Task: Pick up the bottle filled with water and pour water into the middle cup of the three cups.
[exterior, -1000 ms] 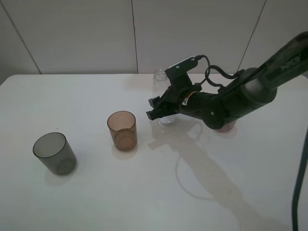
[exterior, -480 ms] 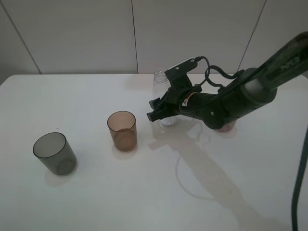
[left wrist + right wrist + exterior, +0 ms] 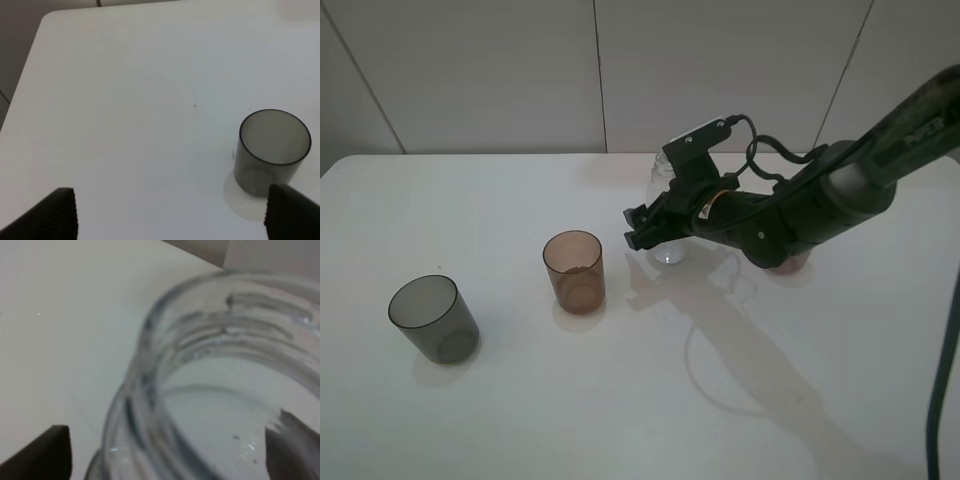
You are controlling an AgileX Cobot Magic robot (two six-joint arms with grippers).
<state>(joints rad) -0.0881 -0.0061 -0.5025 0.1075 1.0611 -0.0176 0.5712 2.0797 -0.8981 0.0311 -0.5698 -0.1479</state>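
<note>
A: Where's the bottle (image 3: 666, 215)?
B: Right of centre on the white table (image 3: 500, 200), toward the far side, mostly hidden behind the right gripper (image 3: 650, 228). Only a clear shoulder and the rounded base show in the high view. Upright or tilted: cannot tell there.

A: And up close?
B: Fills the right wrist view: wide threaded neck (image 3: 220, 355), open, no cap, glass blurred. Dark fingertips (image 3: 37, 452) at both lower corners, one on each side of the bottle.

A: Right fingers clamped on it?
B: Spread to either side of the bottle, flanking it. Actual contact with the glass: cannot tell.

A: The cups?
B: Middle cup (image 3: 574, 271), amber-brown, upright, left of the bottle and a little nearer, apart from it. Smoky grey tumbler (image 3: 433, 318) further left and nearer still, well apart from the amber one. Only a sliver of the mauve-pink tumbler (image 3: 788, 266) peeks out beneath the right arm (image 3: 820, 195), right of the bottle.

A: Left gripper?
B: Not in the high view. In the left wrist view, two dark fingertips (image 3: 56, 215) at the bottom corners, set wide apart, nothing between them but bare table. Grey tumbler (image 3: 272, 150) stands beyond, closer to one fingertip.

A: Anything else?
B: Pale panelled wall (image 3: 620, 70) behind the table's far edge.
</note>
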